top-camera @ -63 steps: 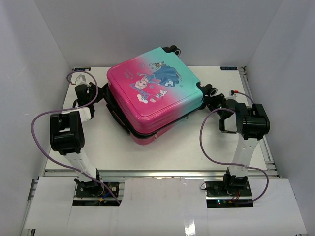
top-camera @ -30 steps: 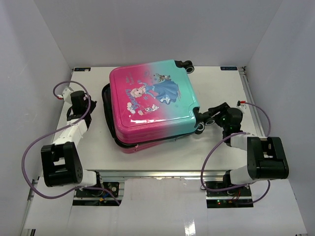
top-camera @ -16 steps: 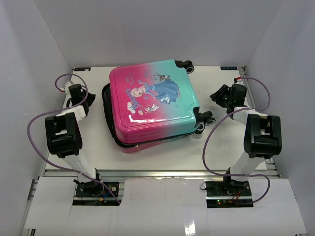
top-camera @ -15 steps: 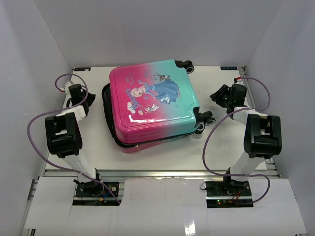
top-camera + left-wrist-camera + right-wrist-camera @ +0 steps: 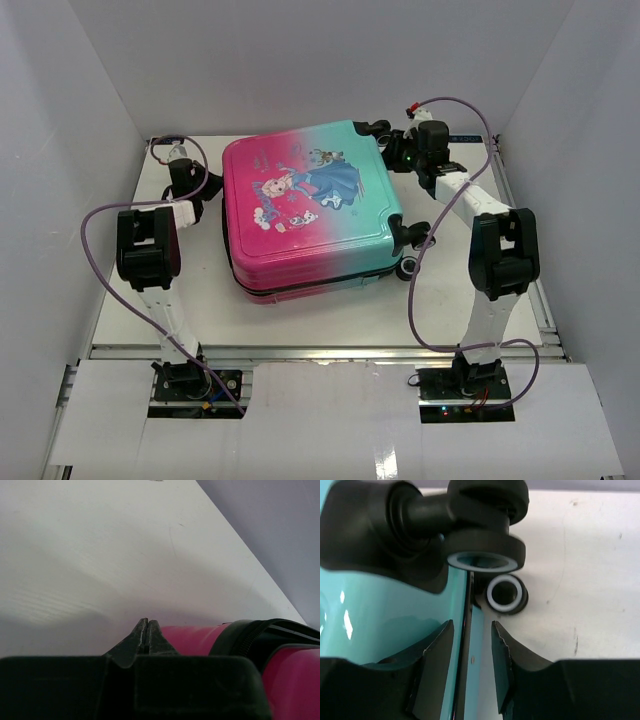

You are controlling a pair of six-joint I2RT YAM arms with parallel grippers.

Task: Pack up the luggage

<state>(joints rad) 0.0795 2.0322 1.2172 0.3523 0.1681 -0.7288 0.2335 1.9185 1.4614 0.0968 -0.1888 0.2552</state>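
Here, along the bottom of the top view, both arm bases sit at the edge of the white table (image 5: 330, 320), with purple cables (image 5: 411, 295) looping beside each arm. Past them, in the middle of the frame, the luggage (image 5: 310, 215) lies flat on the table, its pink-to-teal printed shell facing up and the lid down on the lower half. At centre left, the left gripper (image 5: 146, 632) is clenched with nothing between its fingers, just beside the pink side of the case and near the black zip trim (image 5: 250, 635). Farthest back, at the upper right, the right gripper (image 5: 471, 628) hangs at the teal far corner. Its jaws are parted astride the dark seam (image 5: 465, 650) between the shells, gripping nothing, just below the black wheels (image 5: 485, 555) in the wrist view.
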